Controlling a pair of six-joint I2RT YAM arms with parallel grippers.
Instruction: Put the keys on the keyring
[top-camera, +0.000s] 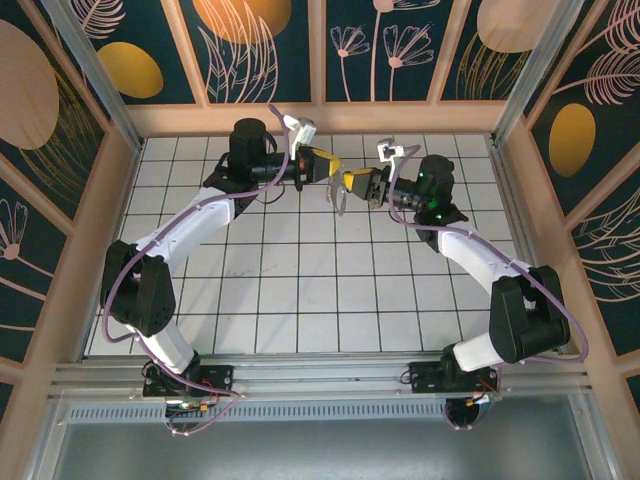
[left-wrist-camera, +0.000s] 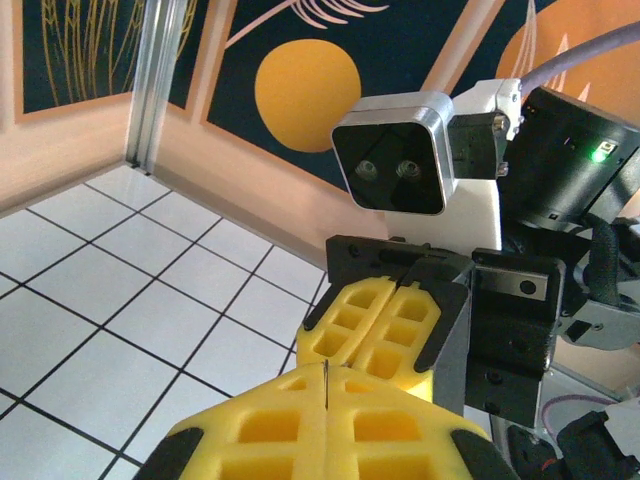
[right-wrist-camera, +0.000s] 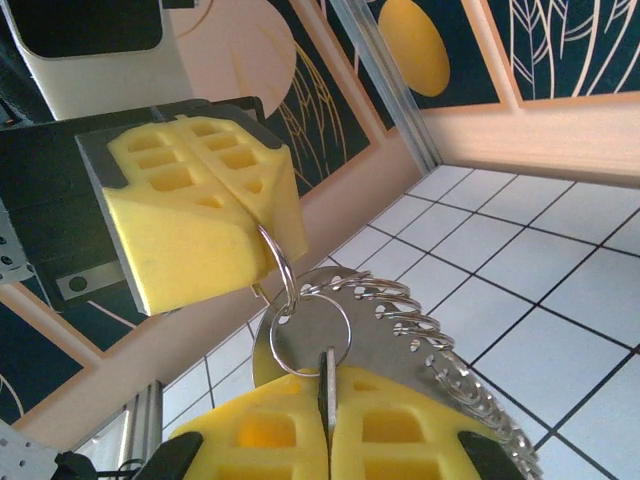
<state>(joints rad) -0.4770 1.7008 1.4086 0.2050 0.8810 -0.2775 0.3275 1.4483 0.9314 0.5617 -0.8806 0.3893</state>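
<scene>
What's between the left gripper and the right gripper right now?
In the right wrist view, linked thin silvery wire rings and a fan of flat silvery metal pieces lie between the yellow-fingered left gripper and right gripper.

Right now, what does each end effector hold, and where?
Left end effector pinches a thin wire ring by its upper arc. Right end effector clamps an edge-on metal strip beside the keyring; identity unclear.

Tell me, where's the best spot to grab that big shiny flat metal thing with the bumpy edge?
The flat silvery metal keyring is probably best pinched on its smooth plain side, coming from the right gripper end, opposite the jagged teeth. It is thin, so a gripper can press both faces there; the teeth and the small silvery wire ring crowd the rest.
</scene>
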